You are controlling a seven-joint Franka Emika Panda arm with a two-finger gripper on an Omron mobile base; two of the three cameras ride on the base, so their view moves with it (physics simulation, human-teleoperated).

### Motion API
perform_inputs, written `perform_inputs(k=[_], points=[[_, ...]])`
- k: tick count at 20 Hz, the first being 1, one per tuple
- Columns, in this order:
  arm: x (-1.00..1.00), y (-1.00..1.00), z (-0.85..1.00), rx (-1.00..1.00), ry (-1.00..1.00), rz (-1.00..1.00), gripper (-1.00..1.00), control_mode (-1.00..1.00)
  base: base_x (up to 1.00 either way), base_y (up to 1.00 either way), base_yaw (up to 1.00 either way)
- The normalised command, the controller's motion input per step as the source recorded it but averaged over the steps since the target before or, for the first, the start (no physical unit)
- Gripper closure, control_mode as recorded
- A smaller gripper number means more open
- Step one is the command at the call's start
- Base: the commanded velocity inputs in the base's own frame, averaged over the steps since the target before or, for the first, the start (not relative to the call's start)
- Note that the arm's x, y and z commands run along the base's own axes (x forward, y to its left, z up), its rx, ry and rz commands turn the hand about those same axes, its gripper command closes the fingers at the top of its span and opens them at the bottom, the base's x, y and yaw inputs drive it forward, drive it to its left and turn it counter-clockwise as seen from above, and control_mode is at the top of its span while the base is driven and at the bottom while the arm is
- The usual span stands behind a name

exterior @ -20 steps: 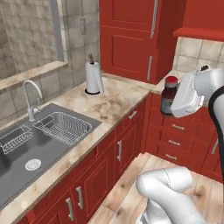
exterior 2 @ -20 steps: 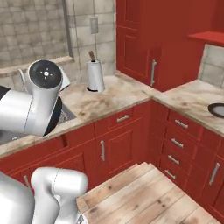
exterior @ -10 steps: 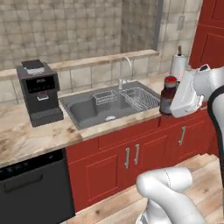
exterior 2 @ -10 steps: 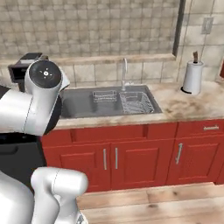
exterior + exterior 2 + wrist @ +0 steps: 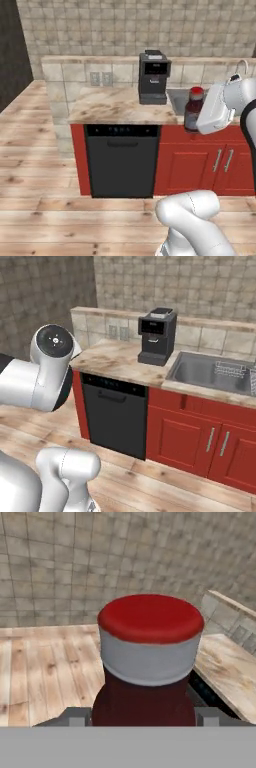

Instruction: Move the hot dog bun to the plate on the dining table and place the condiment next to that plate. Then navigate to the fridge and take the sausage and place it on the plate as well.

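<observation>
As carried, condiment (image 5: 145, 677) within claw (image 5: 142, 717).

Both base views face the coffee machine (image 5: 153, 76) counter from the front; hand view sits close on the condiment (image 5: 147, 662).

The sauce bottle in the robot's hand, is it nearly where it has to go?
Not yet. The small dark red sauce bottle with a red top is gripped in the gripper, held up in the air in front of the marbled counter with the black coffee machine. These pictures cannot tell whether the bun step is done. Setting the bottle down and fetching the sausage remain.
</observation>
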Motion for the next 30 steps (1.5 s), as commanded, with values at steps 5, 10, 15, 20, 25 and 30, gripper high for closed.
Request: perform_inputs(k=[5, 10, 15, 20, 25, 30], points=[[0.00, 0.00, 0.00, 0.00, 0.00, 0.00, 1.00, 1.00, -0.15, 1.00, 0.54], [0.00, 0.00, 0.00, 0.00, 0.00, 0.00, 1.00, 1.00, 0.47, 1.00, 0.09], [0.00, 0.00, 0.00, 0.00, 0.00, 0.00, 1.00, 1.00, 0.84, 1.00, -0.07], [0.00, 0.00, 0.00, 0.00, 0.00, 0.00, 1.00, 1.00, 0.95, 0.99, -0.13], [0.00, 0.00, 0.00, 0.00, 0.00, 0.00, 1.00, 1.00, 1.00, 0.91, -0.18], [0.00, 0.00, 0.00, 0.00, 0.00, 0.00, 1.00, 1.00, 1.00, 0.77, -0.16]])
